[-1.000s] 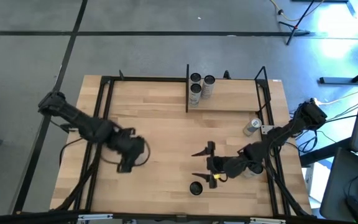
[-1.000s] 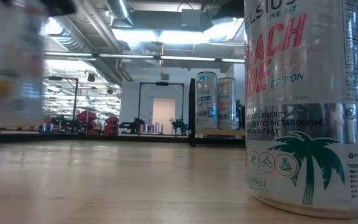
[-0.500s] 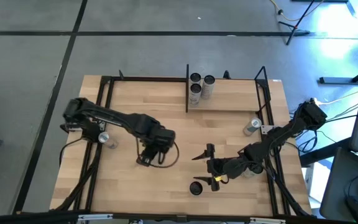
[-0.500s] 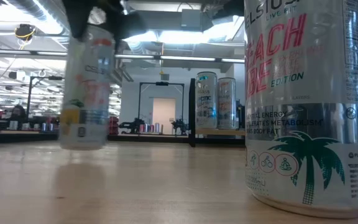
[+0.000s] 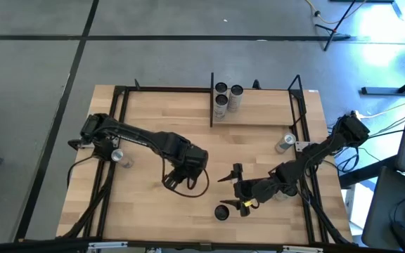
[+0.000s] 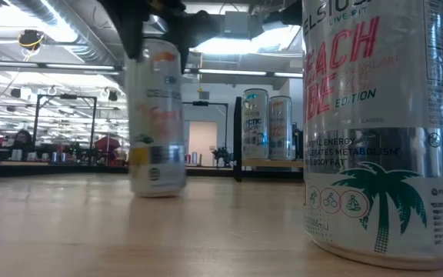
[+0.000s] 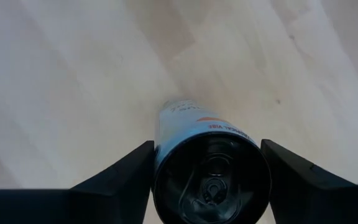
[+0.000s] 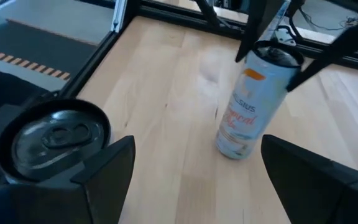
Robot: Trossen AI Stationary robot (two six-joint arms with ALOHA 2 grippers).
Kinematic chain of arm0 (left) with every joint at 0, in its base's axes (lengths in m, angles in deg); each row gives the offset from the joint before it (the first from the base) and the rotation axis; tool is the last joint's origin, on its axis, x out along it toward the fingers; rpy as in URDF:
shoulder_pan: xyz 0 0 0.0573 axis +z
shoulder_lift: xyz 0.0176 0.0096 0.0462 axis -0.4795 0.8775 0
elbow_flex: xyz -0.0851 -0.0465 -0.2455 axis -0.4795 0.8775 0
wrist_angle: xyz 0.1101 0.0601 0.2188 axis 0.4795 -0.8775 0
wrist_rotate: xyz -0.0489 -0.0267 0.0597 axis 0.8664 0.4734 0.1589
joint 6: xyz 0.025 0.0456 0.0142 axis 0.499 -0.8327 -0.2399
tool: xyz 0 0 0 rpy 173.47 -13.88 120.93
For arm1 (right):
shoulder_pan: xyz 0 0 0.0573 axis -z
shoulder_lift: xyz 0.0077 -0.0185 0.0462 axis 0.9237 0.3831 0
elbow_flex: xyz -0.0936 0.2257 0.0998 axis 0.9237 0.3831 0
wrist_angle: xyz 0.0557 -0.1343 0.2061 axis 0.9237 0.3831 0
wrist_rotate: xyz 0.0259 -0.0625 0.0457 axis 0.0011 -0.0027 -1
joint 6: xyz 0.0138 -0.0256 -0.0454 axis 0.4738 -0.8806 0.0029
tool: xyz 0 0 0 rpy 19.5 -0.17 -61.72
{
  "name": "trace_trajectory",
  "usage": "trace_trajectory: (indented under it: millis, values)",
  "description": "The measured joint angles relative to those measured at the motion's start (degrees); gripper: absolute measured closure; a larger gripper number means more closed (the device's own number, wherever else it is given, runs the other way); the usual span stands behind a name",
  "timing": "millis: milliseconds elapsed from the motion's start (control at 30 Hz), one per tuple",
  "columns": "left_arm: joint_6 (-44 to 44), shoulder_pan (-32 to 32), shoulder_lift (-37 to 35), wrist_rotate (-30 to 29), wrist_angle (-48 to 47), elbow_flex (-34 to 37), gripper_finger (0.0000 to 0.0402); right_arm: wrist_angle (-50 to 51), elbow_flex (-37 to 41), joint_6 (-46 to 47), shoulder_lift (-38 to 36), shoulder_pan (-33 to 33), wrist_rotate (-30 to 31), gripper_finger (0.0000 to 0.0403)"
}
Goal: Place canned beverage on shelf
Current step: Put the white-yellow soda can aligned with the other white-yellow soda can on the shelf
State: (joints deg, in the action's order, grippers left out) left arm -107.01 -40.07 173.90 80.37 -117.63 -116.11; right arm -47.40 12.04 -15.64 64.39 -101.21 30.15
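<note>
An orange-labelled can is being gripped between the left gripper fingers (mid-table, short of the shelf).

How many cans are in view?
8 cans: three on the shelf, one in the left gripper, one by the right gripper, one under the right arm, one at each table side. Others may be hidden.

The high camera looks straight down on the whole table, the low one sits at tabletop height, almost against a standing can, facing the far edge and room, while the left wrist camera looks closely down on the carried can, shared with the low and right wrist views.
</note>
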Motion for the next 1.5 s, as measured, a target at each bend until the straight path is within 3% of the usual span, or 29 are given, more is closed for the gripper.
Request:
trace_trajectory:
  millis: [267, 567, 700, 833, 933, 1200, 1333, 1500]
  values:
    - [-1.28, 0.53, -0.17, -0.95, 1.88, 0.0, 0.0117, 0.72, 0.0, -0.36, 0.02, 0.0, 0.53, 0.007]
    - [-5.34, 0.67, -1.86, -4.57, -1.21, -1.07, 0.0112, 0.83, -0.11, -1.99, 0.02, 3.68, 0.96, 0.007]
    - [-2.44, 1.01, -6.16, -5.31, -1.99, -1.73, 0.0111, 0.78, -1.08, -4.59, -0.17, 7.83, -0.11, 0.007]
    - [6.77, 2.17, -11.68, -5.14, -2.71, 0.15, 0.0111, 0.39, -3.0, -7.01, -0.17, 12.03, -2.25, 0.007]
    - [16.27, 2.06, -18.06, -5.8, 0.77, 6.86, 0.0111, -0.28, -3.65, -6.79, 0.29, 14.89, -6.34, 0.007]
    - [42.71, -4.95, -33.6, -14.54, 21.23, 34.16, 0.0111, -6.71, -3.63, -3.13, 3.75, 16.91, -12.94, 0.007]
    - [49.72, -10.45, -35.37, -22.54, 34.56, 44.56, 0.0111, -11.75, -3.63, -3.28, 6.29, 16.91, -13.25, 0.007]
    - [52.23, -14.83, -34.19, -33.17, 50.94, 53.44, 0.0111, -9.77, -3.56, -3.47, 8.5, 17.8, -7.58, 0.007]
